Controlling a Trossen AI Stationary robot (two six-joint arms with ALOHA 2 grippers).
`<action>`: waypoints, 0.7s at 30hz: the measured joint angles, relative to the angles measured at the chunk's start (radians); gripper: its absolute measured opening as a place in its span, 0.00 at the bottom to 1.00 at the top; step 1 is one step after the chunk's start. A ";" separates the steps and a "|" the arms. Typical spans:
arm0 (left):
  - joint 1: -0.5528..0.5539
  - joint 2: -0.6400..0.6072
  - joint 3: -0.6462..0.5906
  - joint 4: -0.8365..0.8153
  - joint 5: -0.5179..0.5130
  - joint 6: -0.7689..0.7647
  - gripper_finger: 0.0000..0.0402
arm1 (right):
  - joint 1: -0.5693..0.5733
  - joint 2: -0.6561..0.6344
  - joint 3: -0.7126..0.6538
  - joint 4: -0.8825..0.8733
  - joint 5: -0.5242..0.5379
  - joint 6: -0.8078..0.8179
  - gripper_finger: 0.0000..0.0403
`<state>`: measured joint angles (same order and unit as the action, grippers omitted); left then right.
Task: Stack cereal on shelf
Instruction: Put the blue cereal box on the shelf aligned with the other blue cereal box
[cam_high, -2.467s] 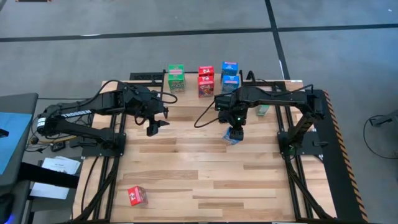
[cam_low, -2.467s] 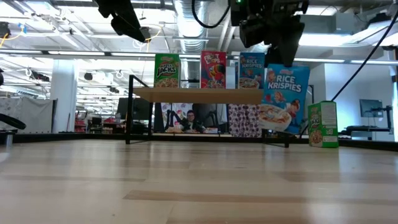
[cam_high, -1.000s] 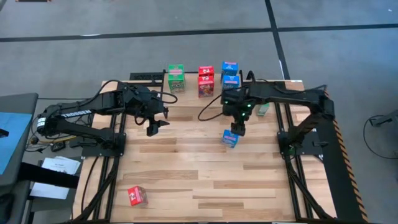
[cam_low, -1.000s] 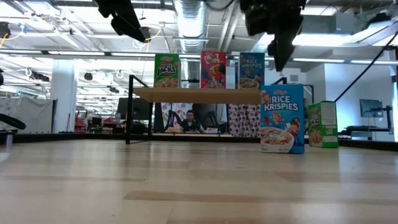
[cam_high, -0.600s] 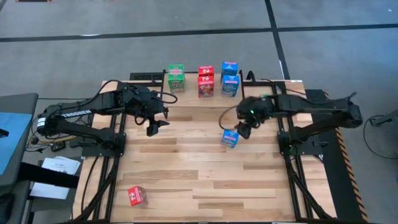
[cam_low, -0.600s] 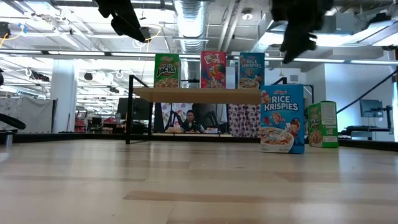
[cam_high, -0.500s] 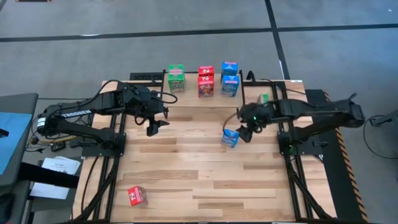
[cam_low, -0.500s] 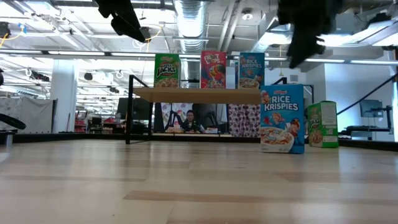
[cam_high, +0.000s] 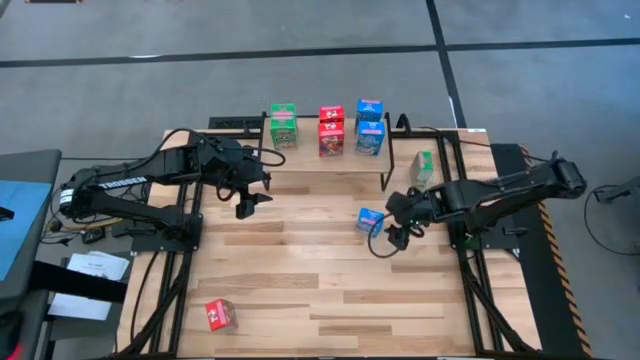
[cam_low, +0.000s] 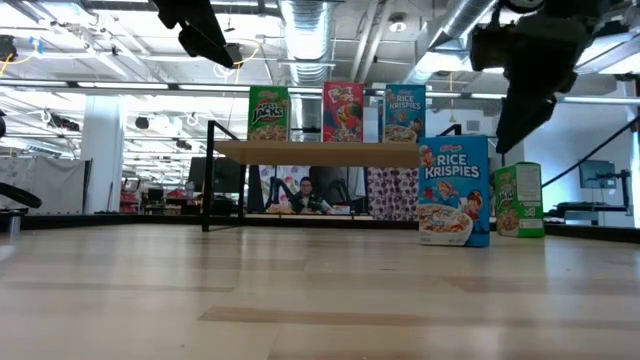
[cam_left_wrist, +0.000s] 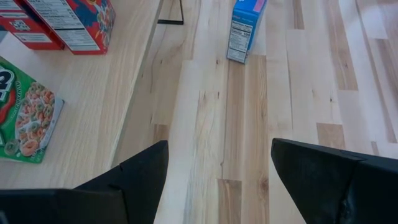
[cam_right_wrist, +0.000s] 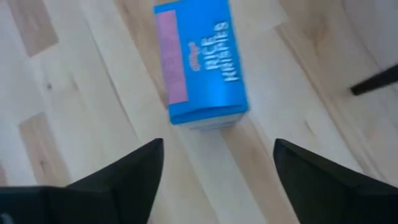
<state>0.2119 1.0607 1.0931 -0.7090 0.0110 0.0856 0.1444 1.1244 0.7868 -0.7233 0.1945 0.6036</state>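
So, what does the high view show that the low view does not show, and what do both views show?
Only the high view shows the red box lying alone near the table's front left corner, and the whole left arm with its open left gripper. Only the low view shows the room behind the table, with a person under the shelf. Both show the blue Rice Krispies box standing on the tabletop, the open right gripper beside it, and boxes on the shelf.

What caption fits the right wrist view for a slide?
Open right gripper hovers above an upright blue Rice Krispies box standing free on the slatted tabletop.
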 joint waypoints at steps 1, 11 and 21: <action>0.000 0.000 0.000 0.000 0.000 0.000 0.68 | 0.007 0.000 -0.015 0.014 0.013 0.001 0.85; 0.000 0.000 0.000 0.000 0.000 0.000 0.68 | -0.007 0.000 -0.125 0.195 0.054 -0.023 0.97; 0.000 0.000 0.000 0.000 0.000 0.000 0.68 | -0.054 0.016 -0.177 0.339 0.051 -0.057 0.98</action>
<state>0.2117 1.0607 1.0931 -0.7090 0.0110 0.0856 0.0905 1.1401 0.6102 -0.3839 0.2458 0.5463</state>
